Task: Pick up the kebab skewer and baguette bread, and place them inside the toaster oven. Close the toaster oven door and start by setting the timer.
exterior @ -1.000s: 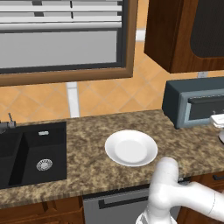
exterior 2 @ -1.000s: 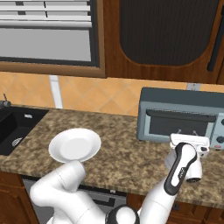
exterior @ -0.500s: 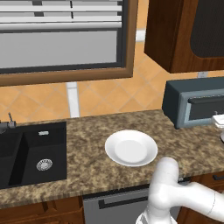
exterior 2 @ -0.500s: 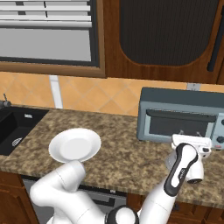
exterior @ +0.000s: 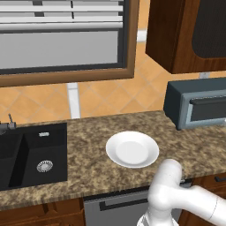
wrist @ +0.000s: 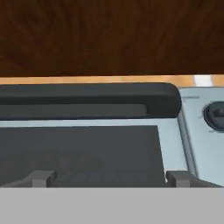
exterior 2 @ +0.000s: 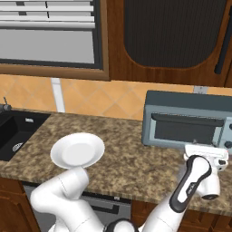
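Claw (wrist: pixel 105 177) is held released, fingertips wide apart just before the shut toaster oven door (wrist: pixel 78 153), so the timer knob (wrist: pixel 216 114) beside it seems due next.

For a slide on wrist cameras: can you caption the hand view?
Open gripper facing the shut toaster oven door, its dark bar handle above and a knob at right.

A home kitchen. A speckled granite surface (exterior: pixel 88 145) carries a black sink (exterior: pixel 31 159), a white plate (exterior: pixel 132 148) and a toaster oven (exterior 2: pixel 183 120). Dark wooden cabinets (exterior 2: pixel 172 41) hang over an orange tiled backsplash (exterior: pixel 101 99).
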{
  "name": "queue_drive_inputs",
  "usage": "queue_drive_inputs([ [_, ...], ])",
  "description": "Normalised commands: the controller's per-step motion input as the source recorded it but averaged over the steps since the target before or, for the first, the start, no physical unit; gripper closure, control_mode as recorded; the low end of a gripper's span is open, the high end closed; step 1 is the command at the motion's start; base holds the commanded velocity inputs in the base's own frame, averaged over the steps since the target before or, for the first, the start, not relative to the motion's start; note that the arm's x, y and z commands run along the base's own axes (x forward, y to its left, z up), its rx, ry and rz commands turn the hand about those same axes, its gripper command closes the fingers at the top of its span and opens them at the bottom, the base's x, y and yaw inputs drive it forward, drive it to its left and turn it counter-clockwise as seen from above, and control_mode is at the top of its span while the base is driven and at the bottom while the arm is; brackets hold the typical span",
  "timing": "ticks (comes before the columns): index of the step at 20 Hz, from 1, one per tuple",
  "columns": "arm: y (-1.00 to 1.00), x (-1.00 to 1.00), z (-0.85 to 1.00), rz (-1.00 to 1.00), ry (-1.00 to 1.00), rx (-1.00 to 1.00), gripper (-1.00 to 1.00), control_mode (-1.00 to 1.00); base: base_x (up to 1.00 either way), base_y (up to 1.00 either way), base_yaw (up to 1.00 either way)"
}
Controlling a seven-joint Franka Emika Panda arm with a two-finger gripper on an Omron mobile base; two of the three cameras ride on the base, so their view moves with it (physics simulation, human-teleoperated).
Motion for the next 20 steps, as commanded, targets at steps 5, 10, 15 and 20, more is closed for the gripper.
queue_drive_inputs([
  [5, -0.28, -0.27, 0.01, 0.00, 0.03, 0.00, -1.00, -1.00, 0.00, 0.00, 0.00],
  [10, -0.38, -0.08, 0.00, 0.00, 0.06, 0.00, -1.00, -1.00, 0.00, 0.00, 0.00],
  [15, -0.27, -0.02, 0.00, 0.00, 0.06, 0.00, -1.00, -1.00, 0.00, 0.00, 0.00],
  [20, -0.10, 0.00, 0.00, 0.00, 0.07, 0.00, -1.00, -1.00, 0.00, 0.00, 0.00],
])
